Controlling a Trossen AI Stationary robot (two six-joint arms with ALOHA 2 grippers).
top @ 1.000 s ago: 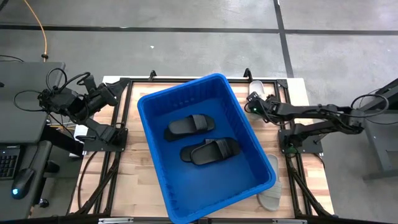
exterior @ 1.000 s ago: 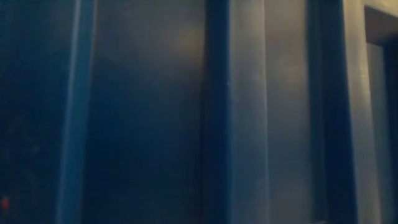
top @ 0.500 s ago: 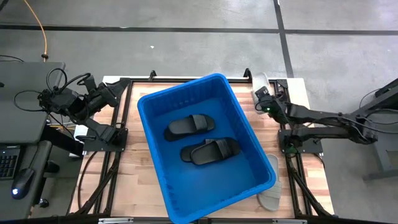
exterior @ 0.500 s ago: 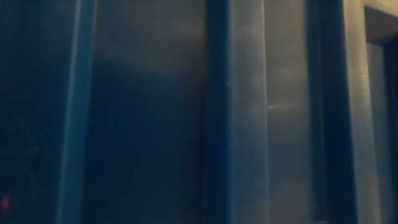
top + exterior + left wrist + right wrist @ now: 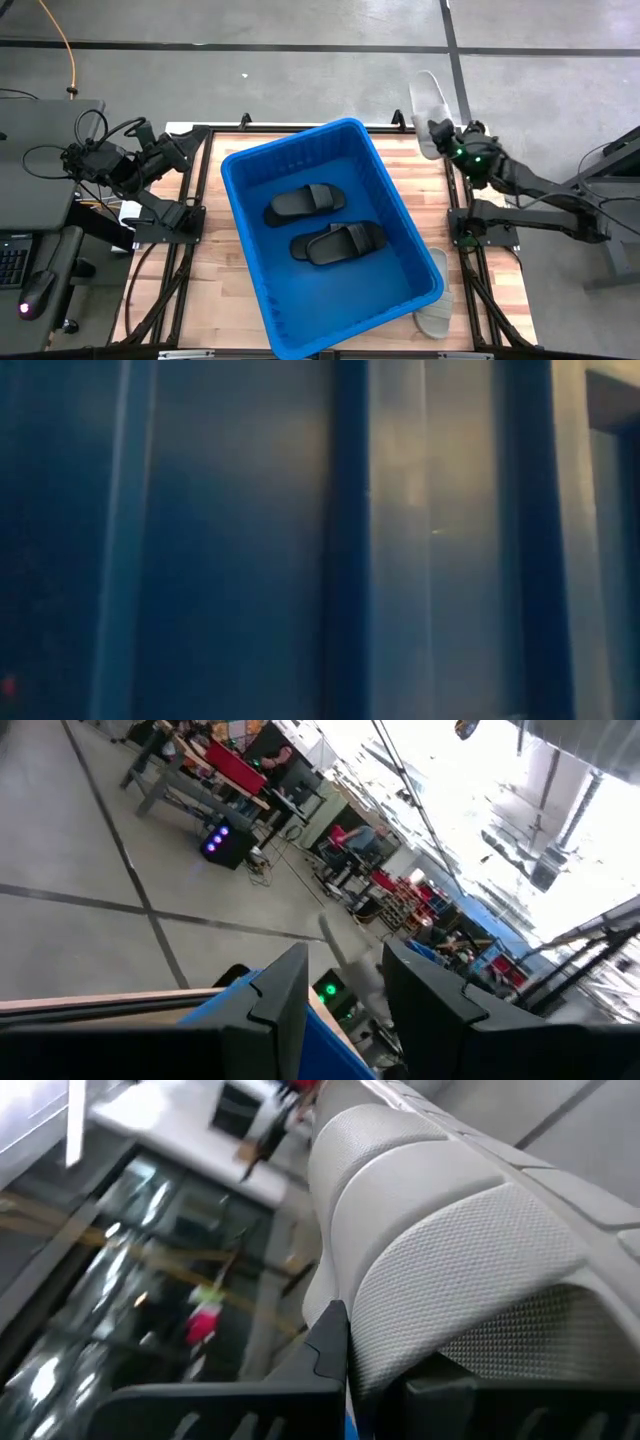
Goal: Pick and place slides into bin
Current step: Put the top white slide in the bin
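Your right arm reaches from the right side of the table toward the far right corner, its wrist lifted above the table edge. The right gripper (image 5: 443, 133) is clamped on a pale grey slide (image 5: 428, 108), which hangs out past the far edge of the table (image 5: 215, 255), beyond the far right corner of the blue bin (image 5: 300, 150). In the right wrist view that slide (image 5: 440, 1250) fills the right side of the picture, its textured strap pressed against the dark fingers (image 5: 325, 1345).

Your left arm is folded back at the left edge of the table, well apart from the bin. The left gripper (image 5: 345, 985) points across the room with its fingers standing narrowly apart and nothing between them.

No brand, label or writing can be read on the slides or the bin.

Two black slides (image 5: 305, 202) (image 5: 340, 243) lie side by side on the bin floor. A second pale grey slide (image 5: 437, 300) lies on the table against the bin's near right corner. The low view shows only the bin's ribbed wall (image 5: 250, 540).

Compared with a second ago, your right arm has lifted the grey slide off the table's far right corner and swung it outward and away; the left arm, the bin and the other slides have not moved.
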